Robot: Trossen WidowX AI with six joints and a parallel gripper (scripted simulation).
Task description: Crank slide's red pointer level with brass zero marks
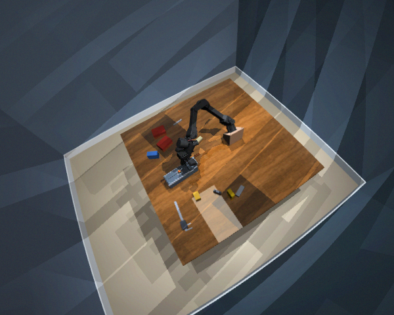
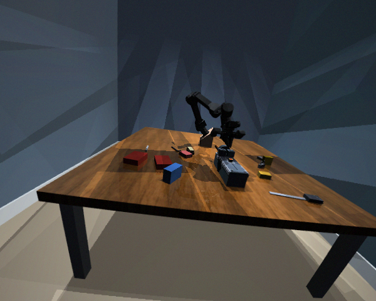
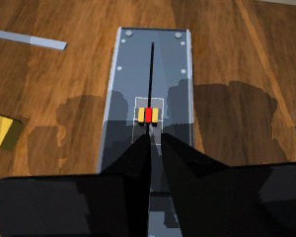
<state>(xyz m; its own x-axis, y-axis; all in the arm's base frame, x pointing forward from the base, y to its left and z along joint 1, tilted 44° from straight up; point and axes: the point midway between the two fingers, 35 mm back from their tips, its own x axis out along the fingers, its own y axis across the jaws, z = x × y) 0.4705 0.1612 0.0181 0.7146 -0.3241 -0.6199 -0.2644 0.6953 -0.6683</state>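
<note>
The grey machine (image 1: 171, 178) (image 2: 236, 177) (image 3: 133, 54) stands on the table, with a dark slot along its top. In the wrist view the red pointer (image 3: 148, 115) sits between the two brass zero marks (image 3: 141, 115) (image 3: 155, 115) and looks level with them. An orange-red spot shows there in the top and exterior views. My gripper (image 2: 229, 145) (image 3: 155, 140) points down over the machine's dark housing end. Its fingers are almost together, with a thin gap and nothing seen between them. The crank handle cannot be made out; the fingers and shadow cover that end.
Two red blocks (image 1: 159, 131) (image 1: 164, 143) and a blue block (image 1: 152, 155) (image 2: 172, 172) lie to one side. Yellow blocks (image 1: 197, 195) (image 1: 230, 193), a grey block (image 1: 240, 190) and a long hammer-like tool (image 1: 179, 211) lie on the other.
</note>
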